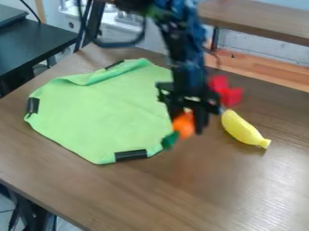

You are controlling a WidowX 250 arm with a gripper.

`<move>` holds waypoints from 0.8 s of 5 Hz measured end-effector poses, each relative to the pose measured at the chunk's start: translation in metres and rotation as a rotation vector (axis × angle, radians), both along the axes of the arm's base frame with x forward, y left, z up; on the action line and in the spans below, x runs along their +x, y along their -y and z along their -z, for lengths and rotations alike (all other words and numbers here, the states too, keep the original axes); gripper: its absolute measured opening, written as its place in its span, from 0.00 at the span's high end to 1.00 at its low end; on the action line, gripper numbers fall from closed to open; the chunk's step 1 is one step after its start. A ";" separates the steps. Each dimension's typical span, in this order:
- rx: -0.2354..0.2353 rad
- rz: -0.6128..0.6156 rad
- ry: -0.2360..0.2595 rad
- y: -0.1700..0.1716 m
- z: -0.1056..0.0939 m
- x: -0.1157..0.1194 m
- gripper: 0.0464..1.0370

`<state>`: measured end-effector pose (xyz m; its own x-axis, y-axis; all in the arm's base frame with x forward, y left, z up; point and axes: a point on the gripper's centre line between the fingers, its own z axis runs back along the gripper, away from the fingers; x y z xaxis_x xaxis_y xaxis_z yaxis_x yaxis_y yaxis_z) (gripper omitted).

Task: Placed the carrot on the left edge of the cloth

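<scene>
1. Starting far left, and there's a dark desk (36, 43), standing beyond the brown table (181, 189) I'm working over.
2. Moving right, here's the green cloth (102, 108), spread on the tabletop, with a black strip (32, 105) at its left edge!
3. Along its far edge comes a raised fold (91, 79), with another black strip (113, 64) beside it, and down at the near edge sits a third black strip (131, 155).
4. Now the main event, right at the cloth's right-hand edge: the orange carrot (184, 124), its green top (170, 140) pointing down and to the left, across that edge as the camera sees it. Whether it touches the cloth or the table, I cannot tell.
5. And what a grip! My gripper (188, 125) hangs down from above, fingers clamped on the carrot, one on either side of its orange body.
6. Just past me, a red object (226, 90), blurred, its shape hard to call, shows behind and to the right of my gripper.
7. Farther right, the yellow toy (243, 129) lies on the table near me, its narrow end aimed toward the lower right.
</scene>
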<state>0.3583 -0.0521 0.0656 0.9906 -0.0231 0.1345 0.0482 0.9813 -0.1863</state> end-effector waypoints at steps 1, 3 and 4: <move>0.005 -0.106 -0.002 -0.054 0.002 0.000 0.51; 0.045 -0.389 -0.007 -0.147 0.008 0.004 0.51; 0.065 -0.539 -0.020 -0.195 0.013 0.015 0.51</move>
<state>0.3738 0.1430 0.0526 0.8669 0.4812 0.1303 -0.4681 0.8755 -0.1198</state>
